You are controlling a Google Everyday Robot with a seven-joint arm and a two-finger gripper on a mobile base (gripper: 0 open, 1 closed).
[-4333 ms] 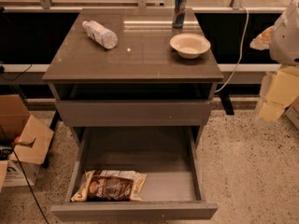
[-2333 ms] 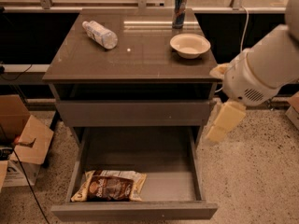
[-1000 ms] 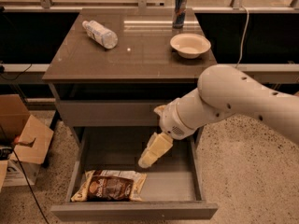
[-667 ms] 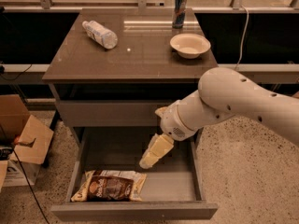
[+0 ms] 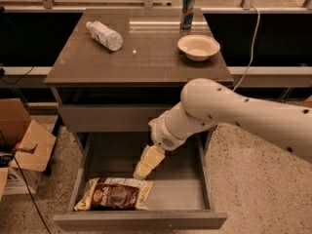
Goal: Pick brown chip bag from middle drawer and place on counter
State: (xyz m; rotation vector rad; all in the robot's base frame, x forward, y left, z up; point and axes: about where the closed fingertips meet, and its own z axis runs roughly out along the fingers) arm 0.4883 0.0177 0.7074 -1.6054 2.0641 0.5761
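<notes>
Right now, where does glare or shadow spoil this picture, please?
Camera view: glare streaks the far edge of the glossy dark counter; the grey-brown middle drawer is shadowed at its back; the cream gripper, near the crinkly brown chip bag, is evenly lit.

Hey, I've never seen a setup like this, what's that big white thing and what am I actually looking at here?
The big white shape is a robot arm reaching in from the right. At its end is the gripper, its grabbing tool, hanging inside the open middle drawer by the upper edge of a brown chip bag, which lies flat at the drawer's front left, not lifted. The single picture looks down on the cabinet from the front. On the counter are a water bottle on its side, an upright can and a bowl.
</notes>
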